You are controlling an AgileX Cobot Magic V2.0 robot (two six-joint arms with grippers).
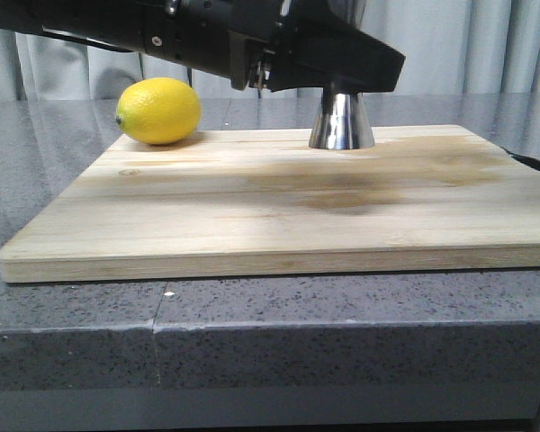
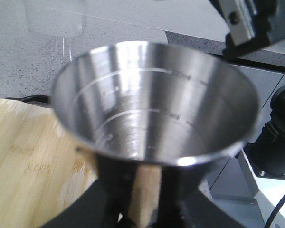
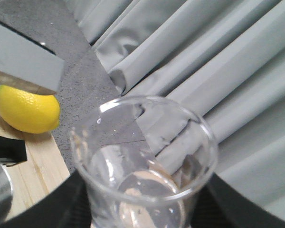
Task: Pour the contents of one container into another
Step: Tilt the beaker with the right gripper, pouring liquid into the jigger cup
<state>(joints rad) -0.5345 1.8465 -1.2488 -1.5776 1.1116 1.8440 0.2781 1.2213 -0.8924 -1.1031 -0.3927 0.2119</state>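
steel cup (image 1: 341,121) upright above board (image 1: 279,211), gripped by left hand (image 2: 142,216). glass (image 3: 145,164) clamped in right hand (image 3: 142,209), raised, mouth open. lemon (image 1: 158,111) at board's far left corner. grey counter (image 1: 252,315) beneath.

- Counter (image 1: 72,306): dark speckled stone, seam visible along its front edge.
- Board (image 1: 279,216): pale wood, lies flat on counter.
- Lemon (image 1: 158,111): rests at board's far left corner.
- Steel cup (image 1: 341,121): base above board, below the fingers.
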